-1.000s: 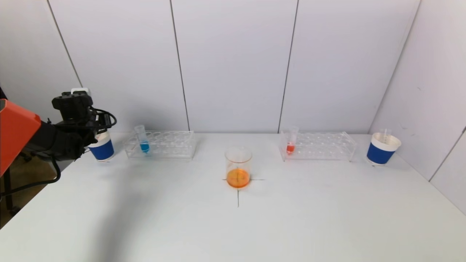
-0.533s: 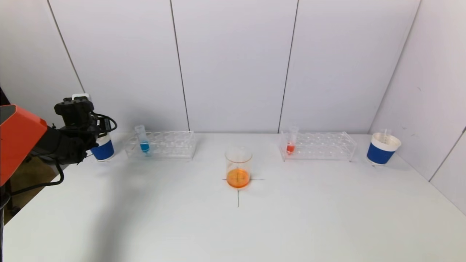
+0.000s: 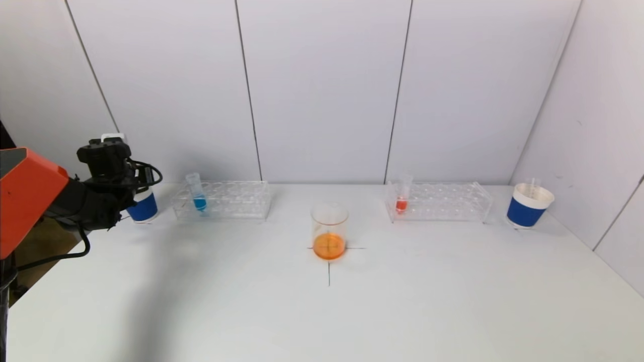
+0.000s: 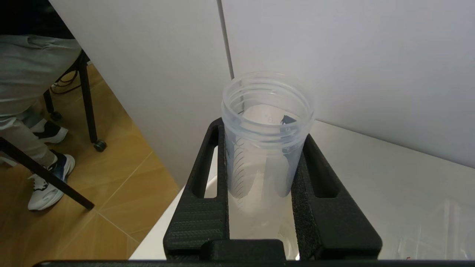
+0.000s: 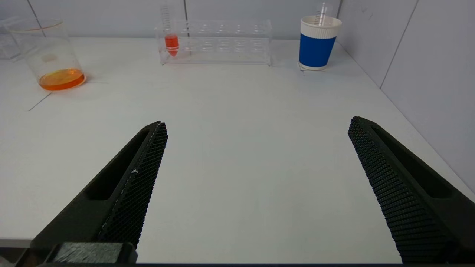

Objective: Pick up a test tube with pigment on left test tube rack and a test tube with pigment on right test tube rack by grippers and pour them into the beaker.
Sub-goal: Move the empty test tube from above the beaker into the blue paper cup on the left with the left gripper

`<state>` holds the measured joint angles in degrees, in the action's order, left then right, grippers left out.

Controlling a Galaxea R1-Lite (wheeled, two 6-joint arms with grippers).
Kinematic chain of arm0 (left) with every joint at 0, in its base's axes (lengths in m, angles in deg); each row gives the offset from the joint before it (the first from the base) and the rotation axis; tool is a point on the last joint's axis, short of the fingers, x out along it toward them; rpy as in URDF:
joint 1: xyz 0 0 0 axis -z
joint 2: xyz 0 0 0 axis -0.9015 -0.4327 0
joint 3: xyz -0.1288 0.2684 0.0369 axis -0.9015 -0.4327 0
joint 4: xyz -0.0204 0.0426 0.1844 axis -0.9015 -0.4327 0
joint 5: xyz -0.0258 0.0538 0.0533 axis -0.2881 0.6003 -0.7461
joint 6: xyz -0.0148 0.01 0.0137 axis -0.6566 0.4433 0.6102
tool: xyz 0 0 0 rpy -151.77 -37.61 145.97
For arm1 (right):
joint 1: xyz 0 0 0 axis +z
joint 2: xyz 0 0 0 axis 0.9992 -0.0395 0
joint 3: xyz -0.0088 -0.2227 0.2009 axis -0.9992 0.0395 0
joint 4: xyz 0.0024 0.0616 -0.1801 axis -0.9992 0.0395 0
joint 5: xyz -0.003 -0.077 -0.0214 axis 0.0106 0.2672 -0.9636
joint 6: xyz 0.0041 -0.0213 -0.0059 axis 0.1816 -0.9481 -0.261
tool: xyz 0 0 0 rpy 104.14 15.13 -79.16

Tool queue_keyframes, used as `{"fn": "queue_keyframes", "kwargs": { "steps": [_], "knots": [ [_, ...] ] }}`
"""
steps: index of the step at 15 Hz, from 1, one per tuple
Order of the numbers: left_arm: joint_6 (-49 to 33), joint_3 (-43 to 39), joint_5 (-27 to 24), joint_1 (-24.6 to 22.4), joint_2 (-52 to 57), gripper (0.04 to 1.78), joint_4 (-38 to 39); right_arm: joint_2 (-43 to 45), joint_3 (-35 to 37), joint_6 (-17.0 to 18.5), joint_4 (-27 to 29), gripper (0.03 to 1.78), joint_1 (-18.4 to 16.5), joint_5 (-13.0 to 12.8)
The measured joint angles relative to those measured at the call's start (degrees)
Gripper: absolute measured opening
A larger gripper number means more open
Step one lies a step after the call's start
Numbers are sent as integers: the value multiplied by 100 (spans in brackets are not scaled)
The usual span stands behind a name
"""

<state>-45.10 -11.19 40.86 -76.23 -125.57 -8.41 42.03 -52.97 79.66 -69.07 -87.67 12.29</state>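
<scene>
Meanwhile, my left gripper (image 4: 261, 207) has sunk a little lower and moved slightly to the right compared with a second ago; it now sits in front of the left blue paper cup (image 3: 143, 206), hiding more of it than before. Its fingers (image 4: 198, 207) are clamped on an empty clear test tube (image 4: 265, 141), held upright, with no pigment visible inside. Nothing else has shifted.

Moving right, the left test tube rack (image 3: 221, 200) stands near the back of the white bench (image 3: 322, 311), with a tube of blue pigment (image 3: 196, 193) leaning in its left end. The beaker (image 3: 329, 231) sits at the centre on a drawn cross mark, orange liquid pooled in its bottom. Further right, the right test tube rack (image 3: 437, 202) holds a tube of red pigment (image 3: 402, 195) at its left end, and the right blue paper cup (image 3: 528, 206) stands beyond it with an empty tube inside.

My right gripper (image 5: 256, 185) hovers low over the near right part of the bench, fingers (image 5: 126, 196) spread wide, holding nothing.

Plain white panel walls close the back and right side; wooden floor shows past the bench's left edge.
</scene>
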Motion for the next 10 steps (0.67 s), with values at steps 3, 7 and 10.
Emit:
{"fn": "queue_keyframes", "kwargs": {
  "steps": [3, 7, 10],
  "knots": [
    [5, -4, 0, 5, 6, 49, 0, 0, 0, 2, 0, 177, 0, 0],
    [2, -20, 0, 13, 16, 49, 2, 0, 0, 0, 2, 177, 0, 2],
    [-2, -28, 2, 11, 28, 50, 0, 0, 0, 0, 2, 177, 0, 2]
  ]
}}
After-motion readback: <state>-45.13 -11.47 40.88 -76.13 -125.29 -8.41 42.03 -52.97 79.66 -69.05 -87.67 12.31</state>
